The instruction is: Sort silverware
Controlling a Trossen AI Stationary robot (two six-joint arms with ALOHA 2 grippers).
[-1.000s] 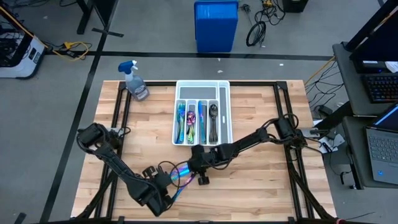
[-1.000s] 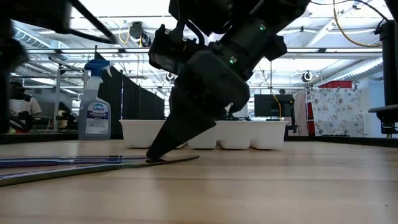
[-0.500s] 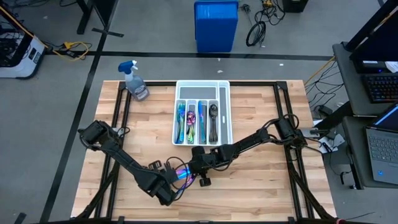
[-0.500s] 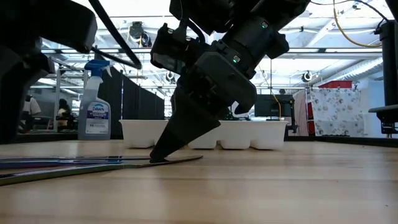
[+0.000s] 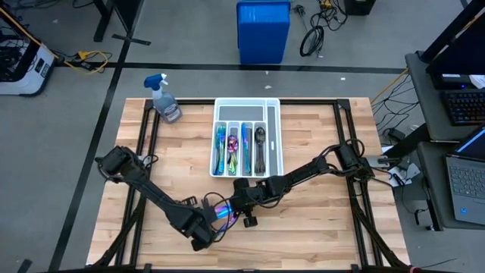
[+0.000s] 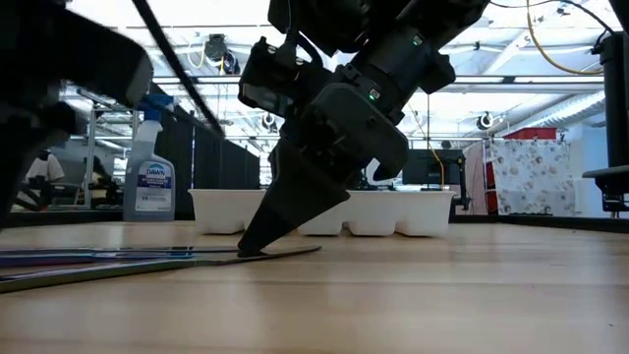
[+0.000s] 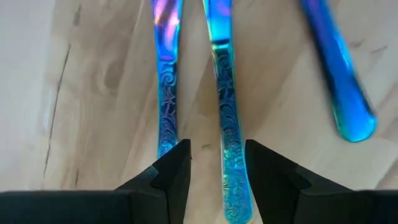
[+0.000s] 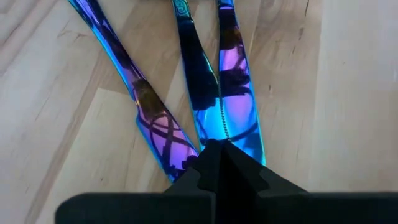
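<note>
Overhead, a wooden bench (image 5: 318,129) framed in black rails is seen on a grey floor, with a blue bin (image 5: 263,30) beyond its far edge and a desk with laptops to the right. A white tray (image 5: 274,136) stands at the bench's far middle, and a spray bottle (image 5: 164,98) stands near the far left corner. Sorted silverware (image 5: 236,148) lies lengthwise in the tray's slots: blue-teal pieces in the left ones, a purple piece beside them, a dark spoon in the right one.

Three loose knives (image 8: 211,106) are laid on the bare wood just in front of the tray, slim and iridescent, blue shading to purple, with scrollwork pressed into their handles (image 7: 227,124). They fan slightly apart from one another.

The right tool (image 8: 217,152) is shut, fingers pressed together, its tip set down on the blades where two of them meet; nothing is gripped. The left tool (image 7: 216,165) is partly open, its two fingers (image 7: 174,168) straddling one handle (image 7: 233,193) without pinching it, a second handle (image 7: 166,118) lying just outside one finger.
</note>
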